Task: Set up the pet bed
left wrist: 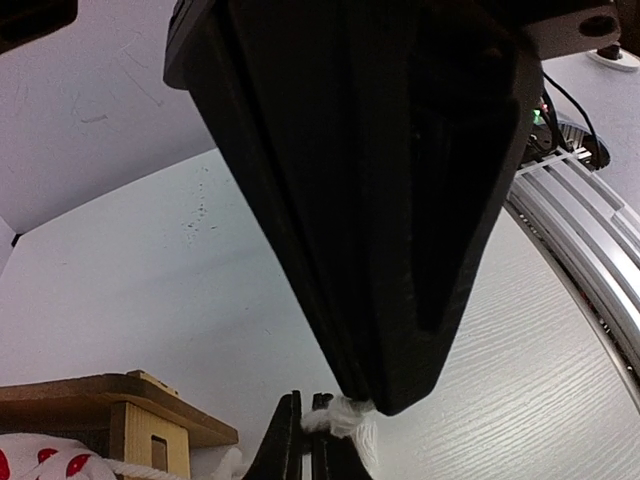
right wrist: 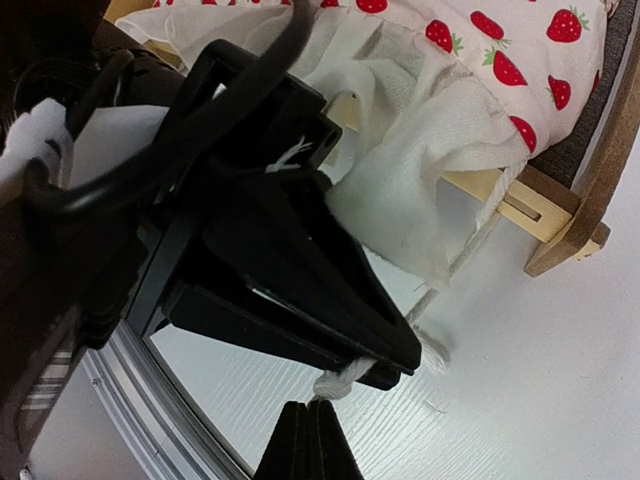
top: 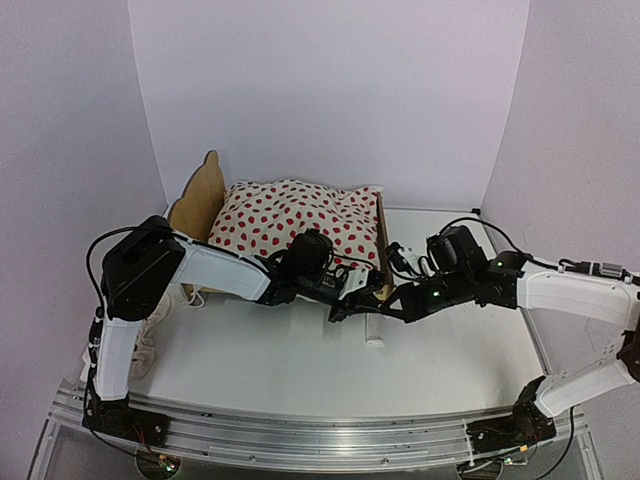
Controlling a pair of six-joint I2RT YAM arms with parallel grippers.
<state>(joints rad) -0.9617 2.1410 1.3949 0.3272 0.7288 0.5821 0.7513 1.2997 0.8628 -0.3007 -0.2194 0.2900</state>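
Note:
The pet bed [top: 198, 200], a light plywood frame with a scalloped headboard, stands at the back left. A cream red-dotted cloth [top: 300, 220] covers it. Its white ruffle [right wrist: 420, 170] hangs over the side rail [right wrist: 560, 215] near the footboard. A white cord [right wrist: 345, 378] runs from that ruffle to a knotted end held above the table. My left gripper [top: 345, 305] and right gripper [top: 385, 308] meet tip to tip in front of the footboard corner. The left gripper [left wrist: 308, 440] is shut on the cord's knot [left wrist: 345, 415]. The right gripper [right wrist: 307, 420] is shut just beside it.
A small white piece [top: 375, 335] lies on the table just in front of the grippers. More white cord or cloth [top: 150, 340] trails beside the left arm. An aluminium rail [top: 320, 440] runs along the near edge. White walls enclose the table.

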